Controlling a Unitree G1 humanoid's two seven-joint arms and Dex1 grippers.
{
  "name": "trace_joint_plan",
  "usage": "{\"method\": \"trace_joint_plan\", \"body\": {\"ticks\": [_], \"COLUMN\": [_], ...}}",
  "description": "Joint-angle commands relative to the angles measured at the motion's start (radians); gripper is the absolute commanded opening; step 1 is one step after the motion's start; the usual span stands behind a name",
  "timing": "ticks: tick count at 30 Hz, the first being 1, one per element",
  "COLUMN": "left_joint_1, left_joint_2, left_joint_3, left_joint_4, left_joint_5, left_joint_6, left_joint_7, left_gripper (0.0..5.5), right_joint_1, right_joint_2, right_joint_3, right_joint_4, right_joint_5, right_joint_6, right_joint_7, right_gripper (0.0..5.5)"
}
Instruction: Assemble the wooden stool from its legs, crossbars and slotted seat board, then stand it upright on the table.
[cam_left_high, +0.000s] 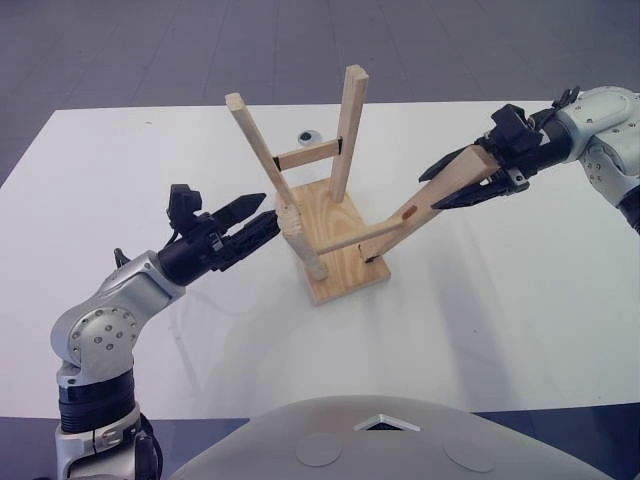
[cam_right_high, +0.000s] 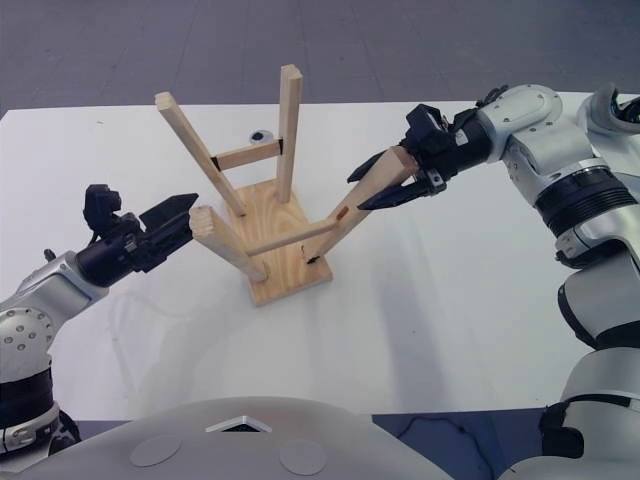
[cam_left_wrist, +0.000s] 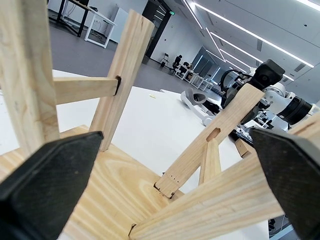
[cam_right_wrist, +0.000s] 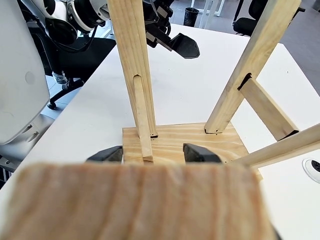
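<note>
Right tool (cam_left_high: 432, 190) clamped on slanted leg (cam_left_high: 395, 225), its pads (cam_right_wrist: 199, 153) half hidden; left tool (cam_left_high: 270, 210) apart.

Seat board (cam_left_high: 345, 272) flat on white table (cam_left_high: 500, 300)
</note>
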Motion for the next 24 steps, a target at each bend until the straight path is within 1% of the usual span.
{"method": "trace_joint_plan", "body": {"ticks": [1, 9, 19, 24], "left_joint_1": [0.013, 0.032, 0.031, 0.033], "left_joint_2": [-0.003, -0.017, -0.009, -0.002], "left_joint_3": [-0.008, -0.023, -0.037, -0.034], "left_joint_4": [-0.023, -0.032, -0.029, -0.031], "left_joint_5": [-0.008, -0.004, -0.009, -0.015], "left_joint_6": [-0.015, -0.036, -0.039, -0.036], "left_joint_7": [0.013, 0.021, 0.027, 0.029], "left_gripper": [5.4, 5.4, 5.4, 5.4], "right_joint_1": [-0.05, -0.101, -0.018, 0.003], "right_joint_2": [-0.026, -0.025, -0.058, -0.074], "right_joint_3": [0.073, 0.171, 0.155, 0.167], "right_joint_4": [0.014, 0.0, -0.107, -0.151], "right_joint_5": [-0.033, 0.008, 0.06, 0.039], "right_joint_6": [-0.038, -0.046, 0.022, -0.008], "right_joint_7": [0.003, 0.003, 0.003, 0.003], "right_gripper": [2.04, 2.04, 2.04, 2.04]}}
